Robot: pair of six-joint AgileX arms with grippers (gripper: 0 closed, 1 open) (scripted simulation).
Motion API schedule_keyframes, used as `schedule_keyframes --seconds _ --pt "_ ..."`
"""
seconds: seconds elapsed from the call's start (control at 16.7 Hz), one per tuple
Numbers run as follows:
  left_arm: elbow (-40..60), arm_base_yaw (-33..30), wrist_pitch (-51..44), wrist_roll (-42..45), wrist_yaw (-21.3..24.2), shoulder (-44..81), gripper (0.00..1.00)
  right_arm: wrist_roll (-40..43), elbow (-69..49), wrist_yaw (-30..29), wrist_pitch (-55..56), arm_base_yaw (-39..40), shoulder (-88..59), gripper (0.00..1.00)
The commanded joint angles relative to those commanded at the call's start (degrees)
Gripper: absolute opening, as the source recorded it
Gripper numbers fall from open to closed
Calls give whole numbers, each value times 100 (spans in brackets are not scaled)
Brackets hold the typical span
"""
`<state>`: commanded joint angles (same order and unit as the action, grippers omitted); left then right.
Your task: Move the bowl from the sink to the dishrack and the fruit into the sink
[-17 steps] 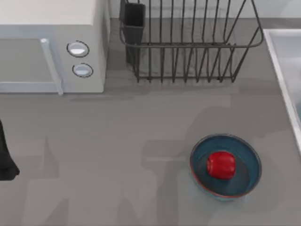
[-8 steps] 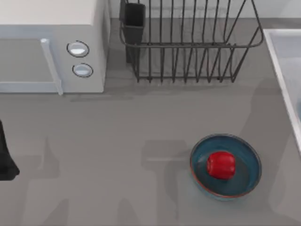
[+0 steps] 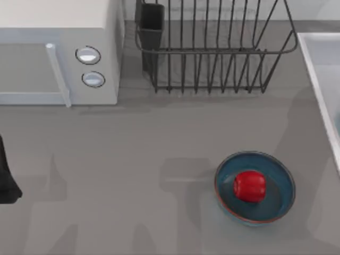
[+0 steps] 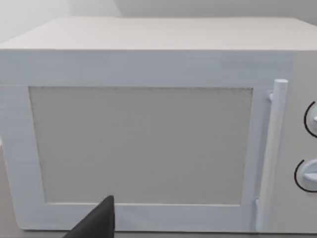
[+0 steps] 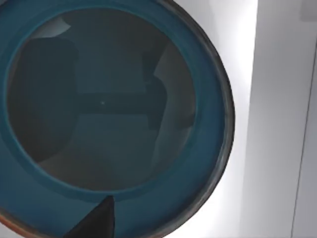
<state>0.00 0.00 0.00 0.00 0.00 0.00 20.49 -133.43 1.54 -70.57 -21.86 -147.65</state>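
A teal-blue bowl point(image 5: 114, 114) lies empty in the white sink point(image 5: 277, 124), close under my right gripper point(image 5: 96, 220), which hovers just above its near rim. The sink's pale rim point(image 3: 317, 79) runs down the table's right side. A second, alike bowl point(image 3: 255, 187) stands on the grey counter at the front right and holds the red fruit point(image 3: 249, 186). The dark wire dishrack point(image 3: 212, 48) stands at the back middle with nothing in it. My left gripper point(image 3: 6, 178) is parked at the table's left edge.
A white microwave point(image 3: 58, 53) with two round knobs takes up the back left; the left wrist view faces its door point(image 4: 138, 144). A black cutlery cup point(image 3: 151, 24) sits at the rack's left corner. Bare grey counter lies between the microwave and the fruit bowl.
The arm's shadow on the counter has slid right, towards the sink. The fruit, the counter bowl and the left arm have not moved.
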Motion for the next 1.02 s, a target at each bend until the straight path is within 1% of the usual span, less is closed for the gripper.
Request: schedule_keyframes --seconds 0.42,0.72,1.02 --pt "0 0 0 0 0 0 100 -30 633 -9 1370 16 -698 100" --pt "0 0 0 0 0 0 100 -32 675 -10 1439 17 -746 100" --pt "0 0 0 0 0 0 100 -32 675 -10 1439 17 -746 62"
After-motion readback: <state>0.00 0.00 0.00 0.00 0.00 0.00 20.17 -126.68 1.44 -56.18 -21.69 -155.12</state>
